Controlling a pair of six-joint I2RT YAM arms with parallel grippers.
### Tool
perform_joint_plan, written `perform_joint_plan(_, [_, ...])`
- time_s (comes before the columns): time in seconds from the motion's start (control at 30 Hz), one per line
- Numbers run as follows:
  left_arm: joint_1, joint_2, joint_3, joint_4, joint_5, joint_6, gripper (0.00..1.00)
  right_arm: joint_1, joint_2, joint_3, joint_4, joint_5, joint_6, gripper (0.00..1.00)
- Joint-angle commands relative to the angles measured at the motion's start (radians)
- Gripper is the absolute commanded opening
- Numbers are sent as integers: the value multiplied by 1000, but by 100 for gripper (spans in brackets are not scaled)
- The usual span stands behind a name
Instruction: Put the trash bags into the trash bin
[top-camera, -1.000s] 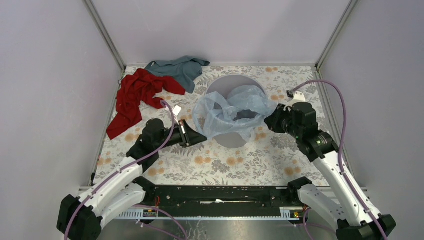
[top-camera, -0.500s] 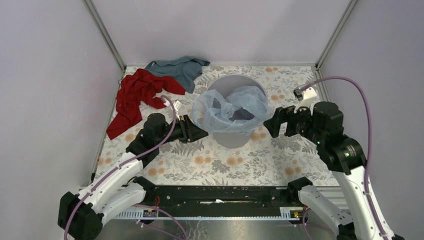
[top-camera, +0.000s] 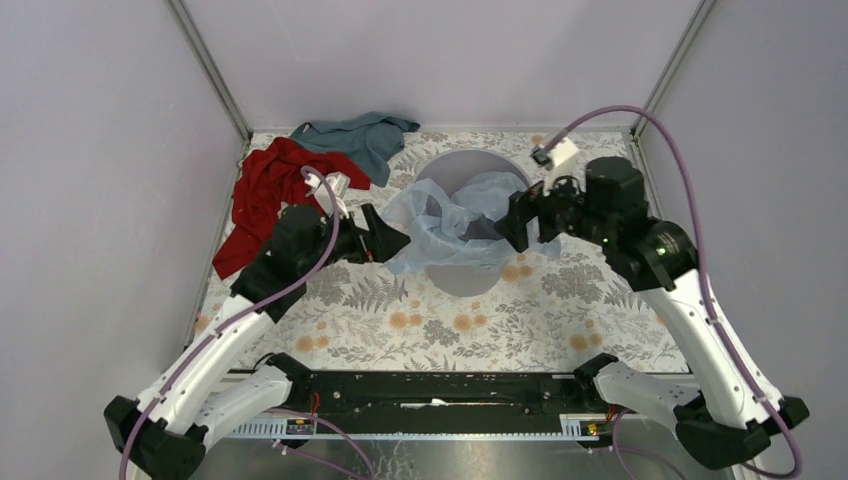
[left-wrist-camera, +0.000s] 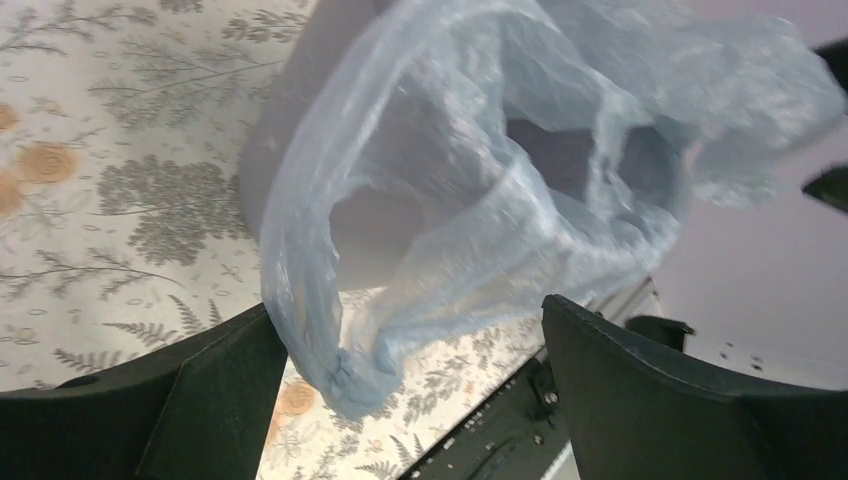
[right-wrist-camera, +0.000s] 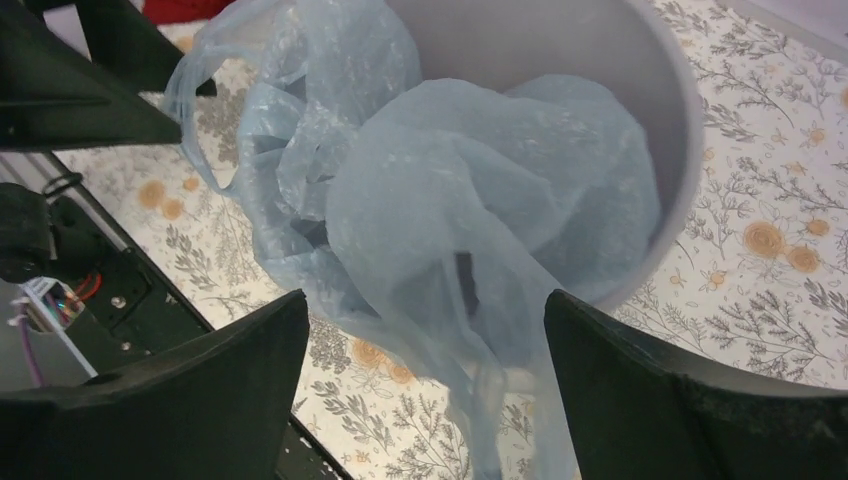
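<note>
Bag (top-camera: 455, 225) drapes over the bin (top-camera: 452, 168) rim between left gripper (top-camera: 390, 240) and right gripper (top-camera: 513, 224), both with jaws spread, holding nothing.

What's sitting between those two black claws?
In the top view, the pale blue trash bag, draped over the grey bin, lies between the left gripper and the right gripper.

Even, diffuse light throughout with soft shadows, no glare; both wrist views show slightly blurred near edges.
</note>
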Motion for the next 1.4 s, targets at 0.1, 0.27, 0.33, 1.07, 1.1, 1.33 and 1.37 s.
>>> perform_joint_plan(0.1, [1, 128, 113, -22, -170, 63, 90, 289, 73, 63, 16, 559, 5, 80])
perform_joint_plan(0.27, [1, 154, 127, 1, -200, 82, 77, 369, 88, 23, 71, 912, 63, 83])
perform_joint_plan(0.33, [1, 165, 138, -8, -227, 101, 70, 369, 105, 45, 75, 962, 89, 80])
perform_joint_plan(1.07, [25, 231, 187, -26, -203, 132, 30, 368, 147, 3, 154, 1015, -15, 74])
perform_joint_plan(1.1, [29, 233, 184, -19, -202, 132, 27, 368, 143, -4, 174, 1037, -19, 67])
perform_joint_plan(1.33, [51, 261, 200, 14, -169, 128, 14, 291, 227, 70, 223, 1037, -6, 24])
perform_joint_plan(1.37, [53, 262, 201, 20, -175, 127, 13, 267, 245, 90, 223, 1011, -5, 21])
